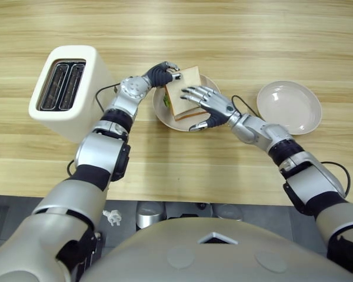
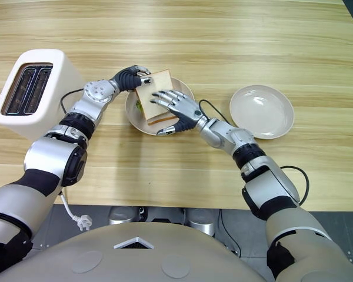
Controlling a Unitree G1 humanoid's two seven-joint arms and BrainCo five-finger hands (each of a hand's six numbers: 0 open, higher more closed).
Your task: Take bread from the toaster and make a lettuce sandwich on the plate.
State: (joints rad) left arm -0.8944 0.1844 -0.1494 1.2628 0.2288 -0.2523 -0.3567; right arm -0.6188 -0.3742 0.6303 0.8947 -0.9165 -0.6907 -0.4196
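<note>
A white plate (image 1: 163, 119) in the middle of the table carries a sandwich. Its top bread slice (image 1: 185, 87) lies tilted over a bit of green lettuce (image 1: 165, 101) that peeks out on the left. My left hand (image 1: 160, 74) is curled on the slice's far left corner, fingertips touching the crust. My right hand (image 1: 209, 107) lies spread over the near right part of the slice, with its fingers stretched out flat. The white toaster (image 1: 62, 88) stands at the left, and both its slots look dark and empty.
An empty white dish (image 1: 289, 107) sits to the right of the sandwich plate, close to my right forearm. My left hand's black cable (image 1: 102, 92) runs behind my left wrist. Bare wooden table stretches along the far side.
</note>
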